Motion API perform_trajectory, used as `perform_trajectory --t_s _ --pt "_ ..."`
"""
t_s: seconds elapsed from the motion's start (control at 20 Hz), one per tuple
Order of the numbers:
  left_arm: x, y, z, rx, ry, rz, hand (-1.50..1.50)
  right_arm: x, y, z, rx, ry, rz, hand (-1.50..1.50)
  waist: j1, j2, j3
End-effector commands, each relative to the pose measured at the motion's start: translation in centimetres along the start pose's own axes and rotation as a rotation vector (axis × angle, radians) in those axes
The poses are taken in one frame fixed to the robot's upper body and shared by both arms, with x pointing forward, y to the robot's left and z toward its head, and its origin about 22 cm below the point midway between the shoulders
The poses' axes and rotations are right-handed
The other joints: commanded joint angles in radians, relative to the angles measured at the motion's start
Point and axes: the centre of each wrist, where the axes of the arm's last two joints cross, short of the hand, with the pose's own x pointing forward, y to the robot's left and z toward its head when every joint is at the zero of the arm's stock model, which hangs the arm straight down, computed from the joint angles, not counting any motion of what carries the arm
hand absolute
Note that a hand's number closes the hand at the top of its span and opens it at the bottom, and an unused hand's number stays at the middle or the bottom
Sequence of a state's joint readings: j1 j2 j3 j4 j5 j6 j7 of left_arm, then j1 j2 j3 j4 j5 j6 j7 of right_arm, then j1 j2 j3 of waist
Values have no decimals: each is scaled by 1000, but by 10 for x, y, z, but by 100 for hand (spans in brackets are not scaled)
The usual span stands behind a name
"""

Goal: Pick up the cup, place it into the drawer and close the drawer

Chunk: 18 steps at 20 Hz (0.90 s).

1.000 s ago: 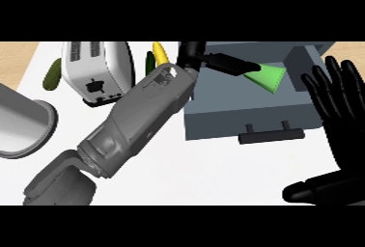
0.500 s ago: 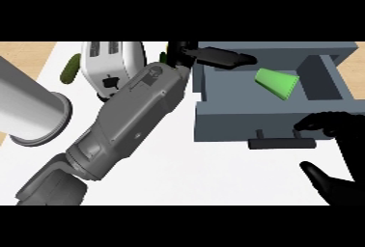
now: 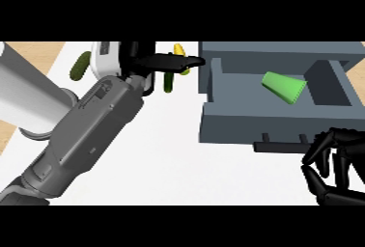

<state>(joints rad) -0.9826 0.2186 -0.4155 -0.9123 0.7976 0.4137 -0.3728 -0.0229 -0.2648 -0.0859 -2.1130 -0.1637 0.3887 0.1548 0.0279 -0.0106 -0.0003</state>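
already the green cup (image 3: pixel 284 86) lay on its side inside the open drawer (image 3: pixel 274 128), the right hand (image 3: pixel 333 166) curled empty by the handle (image 3: pixel 281 146), the left hand (image 3: pixel 165 61) extended flat, so an off-center push could have jammed the drawer askew.

I see even, bright light across the white counter (image 3: pixel 178 144), with no glare. The open drawer (image 3: pixel 278 120) is darker along its inner walls, while the green cup (image 3: pixel 284 86) at two o'clock stays vivid. The cylinder (image 3: pixel 28 101) at nine o'clock shades softly from white to grey. No shadow lies under the left forearm (image 3: pixel 85 135). The black right hand (image 3: pixel 335 166) at four o'clock shows little surface detail.
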Motion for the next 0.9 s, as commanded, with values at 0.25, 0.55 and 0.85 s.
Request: perform_trajectory --t_s 0.25,0.55,0.85 --pt "5 80 67 56 40 26 -150 -22 20 -23 19 109 117 150 3 7 0" --pt "9 126 113 70 49 27 -150 -37 16 -13 146 117 363 150 6 7 0" --pt "28 155 128 88 29 25 -150 -74 36 -27 237 154 608 150 -1 10 1"
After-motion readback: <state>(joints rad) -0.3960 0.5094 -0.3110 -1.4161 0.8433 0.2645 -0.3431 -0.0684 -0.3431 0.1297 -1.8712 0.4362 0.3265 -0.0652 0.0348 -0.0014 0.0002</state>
